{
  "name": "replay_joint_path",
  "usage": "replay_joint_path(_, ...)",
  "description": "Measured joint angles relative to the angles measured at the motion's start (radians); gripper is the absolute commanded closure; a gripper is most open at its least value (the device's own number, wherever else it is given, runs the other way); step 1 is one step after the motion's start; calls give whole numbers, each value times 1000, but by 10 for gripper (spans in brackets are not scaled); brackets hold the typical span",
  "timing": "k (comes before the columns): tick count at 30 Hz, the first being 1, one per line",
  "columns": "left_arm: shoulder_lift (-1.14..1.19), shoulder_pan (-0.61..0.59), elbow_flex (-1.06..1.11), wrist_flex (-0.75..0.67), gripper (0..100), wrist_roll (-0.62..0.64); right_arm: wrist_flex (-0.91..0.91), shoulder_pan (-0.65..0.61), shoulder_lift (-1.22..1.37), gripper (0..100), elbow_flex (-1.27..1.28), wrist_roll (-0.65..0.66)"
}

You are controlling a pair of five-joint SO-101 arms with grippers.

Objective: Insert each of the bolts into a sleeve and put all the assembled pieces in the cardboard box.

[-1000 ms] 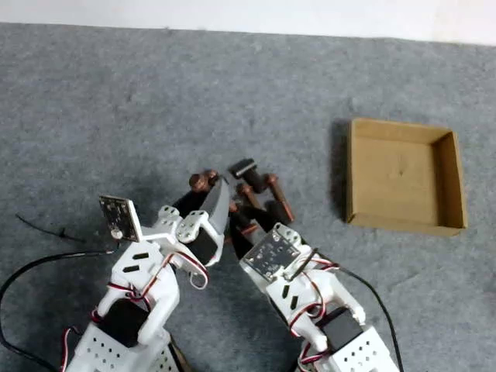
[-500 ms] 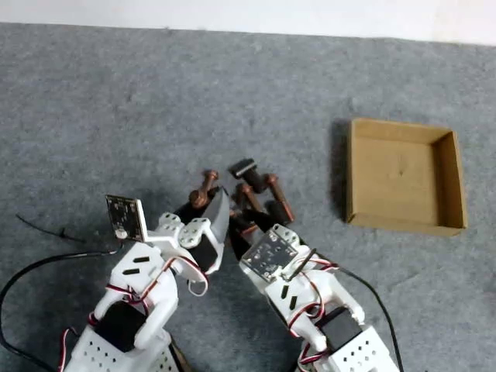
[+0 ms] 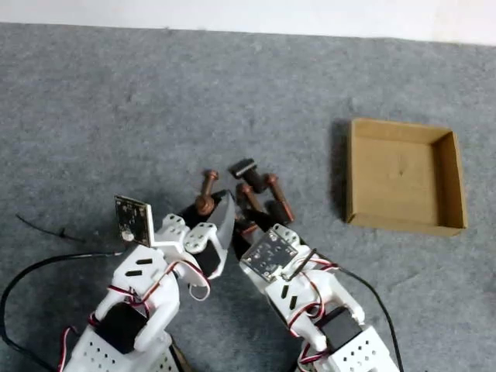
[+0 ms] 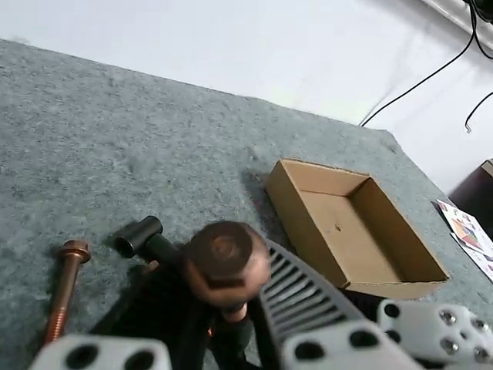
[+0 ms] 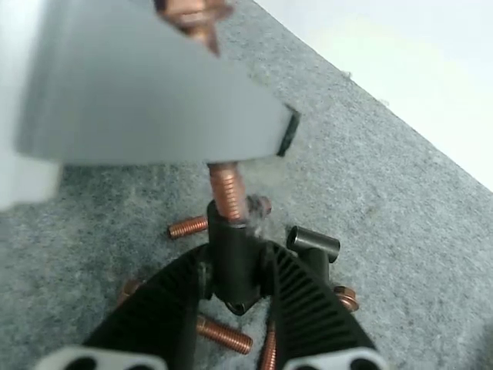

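Copper bolt pinched in left claw, its tip just entering the black sleeve clamped by right claw. Cardboard box, far right, holds nothing. Loose bolt and spare sleeve lie on grey surface. Judged: first assembly underway, none boxed.

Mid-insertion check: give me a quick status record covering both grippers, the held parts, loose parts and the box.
left gripper: shut on bolt
right gripper: shut on sleeve
mating: bolt's threaded end at the sleeve's mouth, depth unclear
loose sleeve: lying on the mat beyond the grippers
loose bolts: several on the mat near the grippers
cardboard box: empty, on the right arm's side
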Motion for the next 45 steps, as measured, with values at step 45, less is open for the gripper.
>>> replay_joint_path(45,12,-51,6,2,863,52,-2,0,-2,991,0,-2)
